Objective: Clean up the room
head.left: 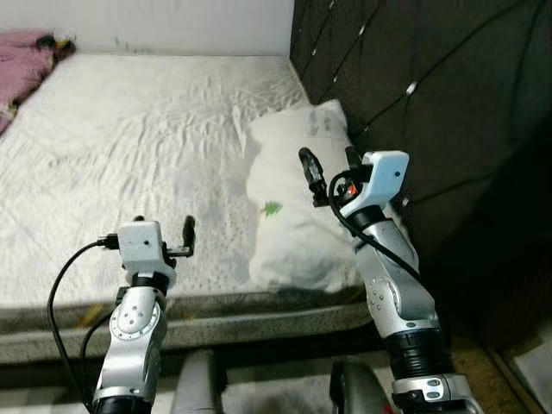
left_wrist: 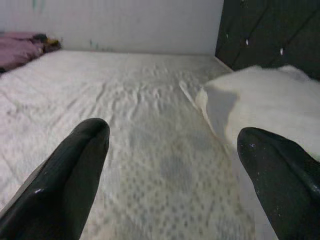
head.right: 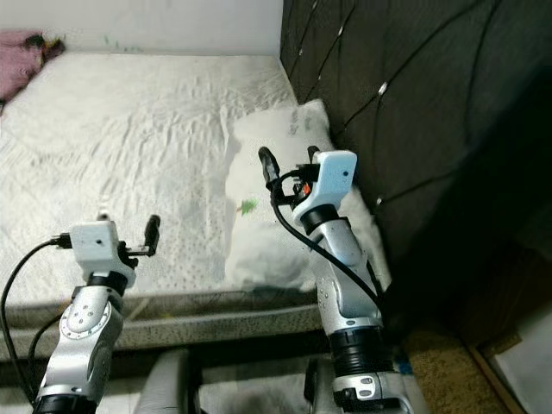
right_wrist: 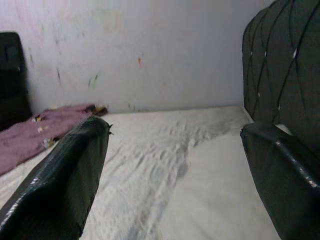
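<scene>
The plump white fabric pillow [head.left: 297, 207] lies lengthwise along the bed's headboard edge; the right gripper [head.left: 330, 168] hovers spread directly above it; the left gripper [head.left: 188, 237], also spread, sits farther off.

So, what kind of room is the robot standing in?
Most likely a bedroom: a wide bed with a wrinkled white sheet, a white pillow, and a dark quilted headboard beside it.

Mostly I'm looking at a bed [head.left: 129, 155] with a wrinkled off-white sheet, pushed up against a pale wall [head.left: 172, 26] that's got a few scuffs and marks on it. Along the bed's right side there's a dark tufted headboard [head.left: 431, 95]. Past the bed's near-right corner, a bit of tan floor [head.left: 483, 371].
</scene>
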Robot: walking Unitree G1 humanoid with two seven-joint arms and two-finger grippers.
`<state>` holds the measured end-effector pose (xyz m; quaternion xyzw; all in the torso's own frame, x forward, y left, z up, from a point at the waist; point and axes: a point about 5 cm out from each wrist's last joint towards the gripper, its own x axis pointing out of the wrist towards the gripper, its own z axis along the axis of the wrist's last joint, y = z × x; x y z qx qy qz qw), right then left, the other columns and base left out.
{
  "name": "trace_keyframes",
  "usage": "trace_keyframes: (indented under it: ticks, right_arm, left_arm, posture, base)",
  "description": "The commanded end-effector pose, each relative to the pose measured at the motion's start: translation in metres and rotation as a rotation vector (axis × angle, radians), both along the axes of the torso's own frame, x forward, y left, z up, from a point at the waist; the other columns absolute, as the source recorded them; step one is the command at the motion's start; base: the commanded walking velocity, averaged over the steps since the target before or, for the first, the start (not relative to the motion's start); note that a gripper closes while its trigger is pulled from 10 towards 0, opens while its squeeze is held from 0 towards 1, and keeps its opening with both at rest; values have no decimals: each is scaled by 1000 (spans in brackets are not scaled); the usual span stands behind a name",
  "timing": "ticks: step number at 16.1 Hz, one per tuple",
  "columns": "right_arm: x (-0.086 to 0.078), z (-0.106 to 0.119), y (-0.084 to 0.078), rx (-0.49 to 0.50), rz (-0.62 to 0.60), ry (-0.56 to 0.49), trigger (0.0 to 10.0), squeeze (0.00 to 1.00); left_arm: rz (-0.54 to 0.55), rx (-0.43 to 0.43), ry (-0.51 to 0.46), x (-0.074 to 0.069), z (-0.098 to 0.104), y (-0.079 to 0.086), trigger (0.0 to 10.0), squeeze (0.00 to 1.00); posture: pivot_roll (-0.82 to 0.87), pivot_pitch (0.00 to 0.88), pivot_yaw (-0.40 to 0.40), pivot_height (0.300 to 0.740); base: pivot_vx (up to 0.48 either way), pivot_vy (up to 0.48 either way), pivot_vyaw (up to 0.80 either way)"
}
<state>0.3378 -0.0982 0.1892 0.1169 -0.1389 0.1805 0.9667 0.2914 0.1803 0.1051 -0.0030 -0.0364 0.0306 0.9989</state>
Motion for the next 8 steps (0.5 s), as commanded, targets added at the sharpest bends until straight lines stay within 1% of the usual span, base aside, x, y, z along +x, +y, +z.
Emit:
trace_keyframes:
  ticks: [1,3,5,7,8]
  right_arm:
    - [-1,5,-1,1,-9,-11,10000,0]
    - [-3,3,-3,-11,-11,-8,10000,0]
    - [-1,-4,-5,-16,-36,19,10000,0]
    - [-3,-13,-11,-52,-52,40,10000,0]
    - [-7,-24,-16,-78,-62,69,10000,0]
  left_arm:
    - [-6,5,-10,2,2,-1,10000,0]
    - [-20,13,-8,-2,1,-3,10000,0]
    - [-4,18,12,-4,-5,2,10000,0]
    - [11,-1,-10,-5,4,2,10000,0]
    - [7,-5,-36,-5,14,-1,10000,0]
  posture:
    - [66,0,14,696]
    - [77,0,5,714]
    - [76,0,1,738]
    - [76,0,-1,740]
    - [78,10,5,740]
  base:
    - [0,0,0]
    - [0,0,0]
    - [0,0,0]
    - [0,0,0]
    - [0,0,0]
